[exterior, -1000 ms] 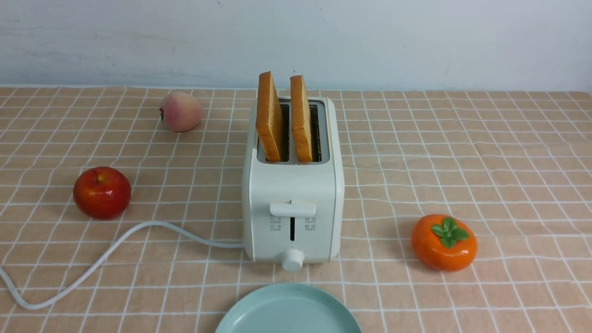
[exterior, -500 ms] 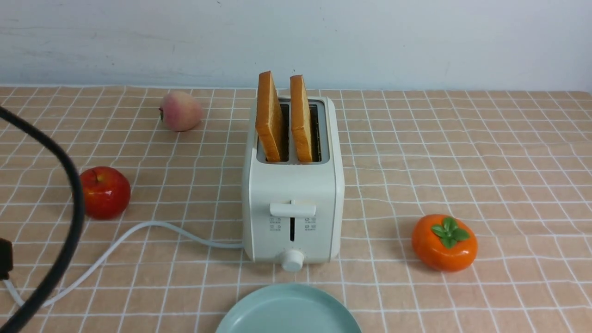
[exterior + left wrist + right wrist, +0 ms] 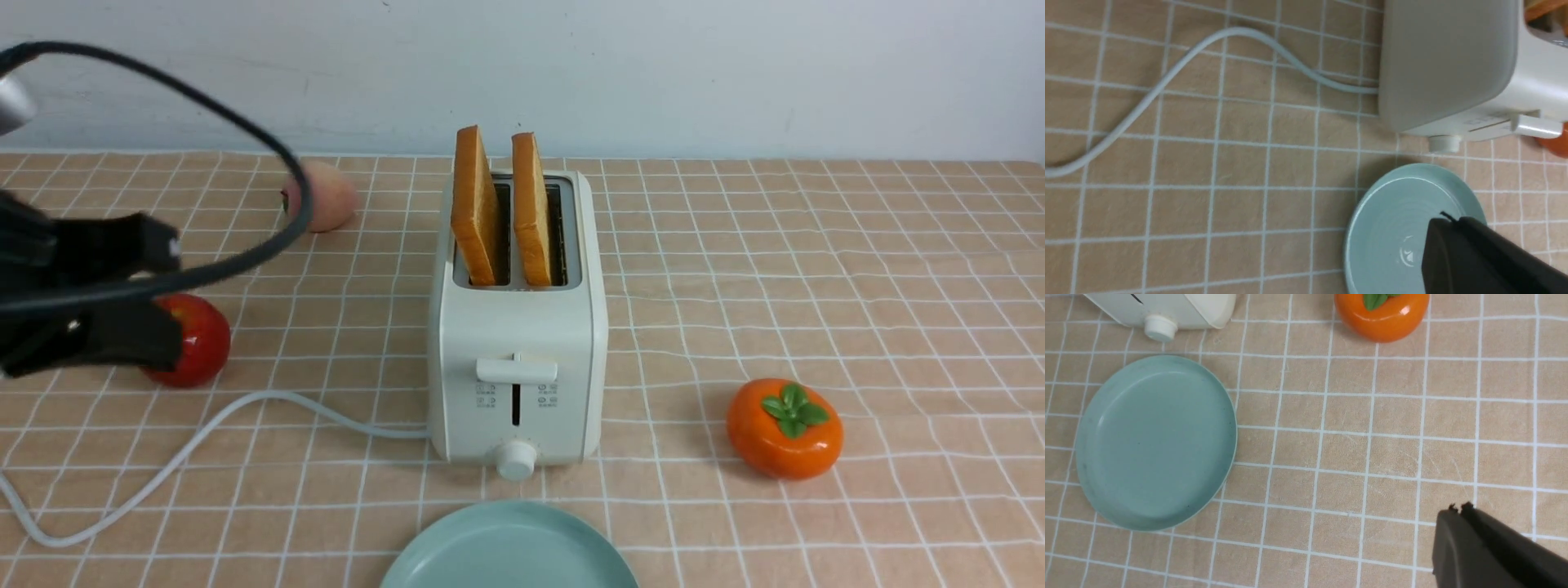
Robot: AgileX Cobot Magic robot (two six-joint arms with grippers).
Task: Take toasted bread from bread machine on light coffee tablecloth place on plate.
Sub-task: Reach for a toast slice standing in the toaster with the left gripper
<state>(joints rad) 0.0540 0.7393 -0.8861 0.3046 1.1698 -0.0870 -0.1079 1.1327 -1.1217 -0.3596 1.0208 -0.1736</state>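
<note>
1. On the worktop, over the light coffee tablecloth (image 3: 816, 269) with its thin white grid, the cream-white boxy two-slot bread machine (image 3: 517, 327) stands mid-scene with its lever and knob facing the robot.
2. Toasted bread is two square slices with golden-orange crust. The left slice (image 3: 475, 204) and right slice (image 3: 531, 208) are both upright in the slots, tops sticking out, close side by side, untouched.
3. The round, glossy, pale mint-green plate (image 3: 506, 547) sits just in front of the knob with nothing on it.
4. Left fingers (image 3: 1449, 224) are pressed together and hold nothing. That arm sits at the front view's left edge, partly covering a shiny red apple (image 3: 204, 335), well apart from the toast.
5. Right fingers (image 3: 1458, 512) are also closed and empty, out of the front view, above bare cloth. The plate and a glossy orange persimmon (image 3: 784, 429) show in its wrist view.
6. Judgement: approach stage, nothing lifted yet.
7. Risks from here:
   - The fingers must open before pinching, or closed tips would just push a slice over or deeper into its slot.
   - The slices are so close that a finger going between them could catch the neighbouring slice or the slot rim.
   - A slanted pull could jam the slice and drag or tip the bread machine.
   - If the left arm drops low near the apple and the white power cord (image 3: 204, 425), it could knock the apple rolling or snag the cord and shift the bread machine.
   - A thin crust grip may slip, dropping the toast on the cloth short of the plate.
</note>
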